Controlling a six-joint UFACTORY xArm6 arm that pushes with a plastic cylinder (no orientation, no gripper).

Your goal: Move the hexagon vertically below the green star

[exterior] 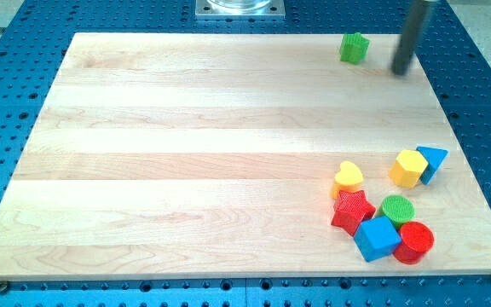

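The green star (355, 48) sits near the view's top right on the wooden board (186, 153). The yellow hexagon (408, 168) lies at the right, touching a blue triangle (433, 162) on its right side. My tip (401, 72) rests on the board just right of the green star, a little below it, and well above the hexagon.
A cluster lies at the lower right: a yellow heart (348, 178), a red star (353, 211), a green cylinder (397, 209), a blue cube (377, 238) and a red cylinder (415, 242). A blue perforated table (7, 128) surrounds the board.
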